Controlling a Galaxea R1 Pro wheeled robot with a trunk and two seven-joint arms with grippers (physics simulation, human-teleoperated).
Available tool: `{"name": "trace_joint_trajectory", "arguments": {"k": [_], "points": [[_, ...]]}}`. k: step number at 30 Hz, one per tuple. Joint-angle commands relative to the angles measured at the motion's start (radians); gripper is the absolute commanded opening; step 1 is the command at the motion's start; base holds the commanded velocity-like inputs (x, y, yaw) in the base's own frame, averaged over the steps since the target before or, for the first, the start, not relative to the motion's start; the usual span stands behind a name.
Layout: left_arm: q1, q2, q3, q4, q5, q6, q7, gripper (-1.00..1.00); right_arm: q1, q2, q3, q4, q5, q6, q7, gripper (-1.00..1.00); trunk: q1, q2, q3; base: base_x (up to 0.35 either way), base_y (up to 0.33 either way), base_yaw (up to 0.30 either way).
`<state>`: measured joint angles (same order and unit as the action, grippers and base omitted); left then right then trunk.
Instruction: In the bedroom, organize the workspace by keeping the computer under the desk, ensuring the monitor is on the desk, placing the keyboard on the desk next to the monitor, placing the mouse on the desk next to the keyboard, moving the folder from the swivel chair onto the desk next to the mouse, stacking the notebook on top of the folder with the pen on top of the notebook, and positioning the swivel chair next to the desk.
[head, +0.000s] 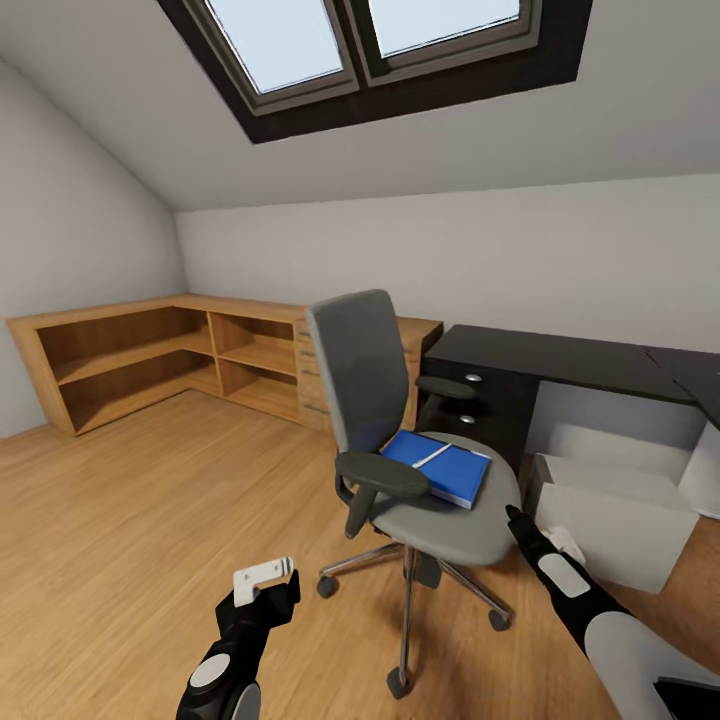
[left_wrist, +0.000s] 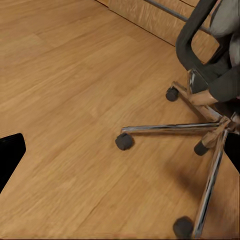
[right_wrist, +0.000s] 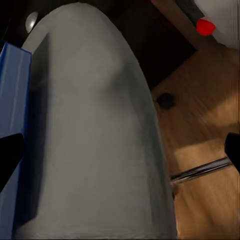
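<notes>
Reaching toward the swivel chair (head: 410, 470), the right end effector (head: 520, 522) hovers at the seat's front edge, fingers spread and empty. The folder (head: 440, 468) lies flat on the seat beside the worktop (head: 560, 355). Best to slide one finger under its near edge; the left end effector (head: 265, 585) hangs low, state unclear.

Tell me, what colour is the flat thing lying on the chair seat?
Bright blue: the folder on the swivel chair, clearest in the head view.

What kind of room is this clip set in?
Most likely an attic room used as a home office: a skylight set in a sloped ceiling, a black desk with a grey swivel chair before it, and low wooden shelving along the wall.
</notes>
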<state>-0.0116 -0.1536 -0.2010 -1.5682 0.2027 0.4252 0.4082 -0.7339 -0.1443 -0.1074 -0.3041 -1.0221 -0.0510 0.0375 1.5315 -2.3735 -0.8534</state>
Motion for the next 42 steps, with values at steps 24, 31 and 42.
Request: {"name": "trace_joint_trajectory", "arguments": {"k": [24,31,42], "points": [[-0.001,0.0,-0.005,-0.001,0.01,-0.006,0.011,1.0,-0.001,0.015,0.0,0.005,-0.012,-0.003,0.004,1.0,-0.001,0.0,-0.001,0.172,-0.001,0.206],[-0.001,0.0,-0.015,0.009,0.01,-0.006,0.011,1.0,-0.001,0.015,0.0,0.005,-0.012,-0.003,0.004,1.0,-0.001,0.0,-0.001,0.321,0.0,0.008],[-0.001,0.0,-0.015,0.01,0.01,-0.003,0.011,1.0,0.0,0.02,0.0,0.005,-0.012,-0.003,0.004,1.0,-0.001,0.0,-0.001,0.303,0.0,0.0]]}}
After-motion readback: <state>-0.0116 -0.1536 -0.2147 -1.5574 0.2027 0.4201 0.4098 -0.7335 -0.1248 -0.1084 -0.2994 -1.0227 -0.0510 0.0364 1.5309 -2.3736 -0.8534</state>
